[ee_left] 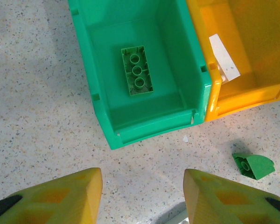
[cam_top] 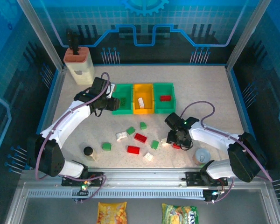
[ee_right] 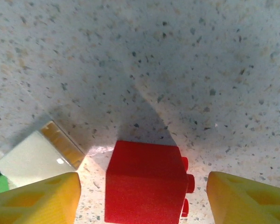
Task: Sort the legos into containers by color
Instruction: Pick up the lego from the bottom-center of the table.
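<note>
Closest to the right wrist lens, a red lego (ee_right: 144, 182) lies on the speckled table (ee_right: 186, 60) with its studs facing right. It sits between the yellow fingers (ee_right: 42, 200) of the right gripper (ee_right: 143, 203), whose jaws are spread with a gap on either side, gripping nothing. The brick's lower edge runs out of frame. From above, that gripper (cam_top: 177, 140) covers most of the brick.

Just left of it lies a cream lego (ee_right: 32, 158), its near corner hidden behind a finger.

More loose legos (cam_top: 140, 137) in green, red and white are scattered mid-table. Their stud counts are too small to read.

The left gripper (ee_left: 142, 196) hangs over bare table in front of the left green bin (ee_left: 144, 126), its jaws apart and empty. A green lego (ee_left: 137, 70) rests in that bin. The orange-yellow bin (ee_left: 252, 93) holds a white piece (ee_left: 224, 58), partly masked by the bin wall. A rounded green piece (ee_left: 256, 165) lies outside.

The right green bin (cam_top: 164, 109) holds a small red brick (cam_top: 165, 98).

A dark-topped jar (cam_top: 87, 151), a grey cup (cam_top: 203, 155) and a beige holder (cam_top: 78, 65) stand apart from the bins.
</note>
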Controlling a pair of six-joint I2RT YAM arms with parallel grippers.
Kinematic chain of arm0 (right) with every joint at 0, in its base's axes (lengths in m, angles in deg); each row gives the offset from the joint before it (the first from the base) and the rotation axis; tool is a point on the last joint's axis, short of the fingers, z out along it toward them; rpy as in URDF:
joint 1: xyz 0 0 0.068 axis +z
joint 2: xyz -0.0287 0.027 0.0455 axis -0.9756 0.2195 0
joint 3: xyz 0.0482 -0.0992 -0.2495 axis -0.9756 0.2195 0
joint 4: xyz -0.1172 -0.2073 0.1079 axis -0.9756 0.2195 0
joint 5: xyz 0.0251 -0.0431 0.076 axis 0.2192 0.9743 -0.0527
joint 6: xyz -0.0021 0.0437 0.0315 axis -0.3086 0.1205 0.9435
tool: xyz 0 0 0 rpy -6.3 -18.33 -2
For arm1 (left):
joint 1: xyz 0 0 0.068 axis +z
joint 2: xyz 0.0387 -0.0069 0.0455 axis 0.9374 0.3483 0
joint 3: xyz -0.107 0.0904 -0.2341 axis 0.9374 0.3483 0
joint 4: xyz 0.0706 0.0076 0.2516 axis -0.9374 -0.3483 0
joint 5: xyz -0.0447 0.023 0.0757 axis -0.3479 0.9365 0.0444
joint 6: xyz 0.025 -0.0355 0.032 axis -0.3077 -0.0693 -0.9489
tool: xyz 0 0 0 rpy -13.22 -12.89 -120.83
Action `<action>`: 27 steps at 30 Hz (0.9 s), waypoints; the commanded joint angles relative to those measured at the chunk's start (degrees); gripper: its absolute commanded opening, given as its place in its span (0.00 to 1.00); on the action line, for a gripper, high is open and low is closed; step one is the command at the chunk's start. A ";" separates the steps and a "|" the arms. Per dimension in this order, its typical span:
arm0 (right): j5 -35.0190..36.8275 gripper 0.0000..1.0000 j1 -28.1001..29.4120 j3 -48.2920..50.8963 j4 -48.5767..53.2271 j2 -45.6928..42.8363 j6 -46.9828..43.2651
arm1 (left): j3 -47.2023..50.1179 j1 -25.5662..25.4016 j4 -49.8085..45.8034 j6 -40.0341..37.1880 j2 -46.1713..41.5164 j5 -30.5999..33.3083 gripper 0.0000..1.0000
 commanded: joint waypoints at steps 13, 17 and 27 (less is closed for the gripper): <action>-0.12 0.55 1.58 2.07 -2.29 1.53 3.31 | 0.63 0.75 0.79 -0.89 -1.29 -0.10 0.50; 0.33 0.50 1.72 1.88 -1.67 1.09 3.30 | 0.60 0.85 0.74 -0.89 -1.38 -0.30 0.50; 1.30 0.41 2.23 0.72 -0.25 -0.18 3.27 | 0.53 0.98 0.75 -0.64 -1.14 -1.03 0.50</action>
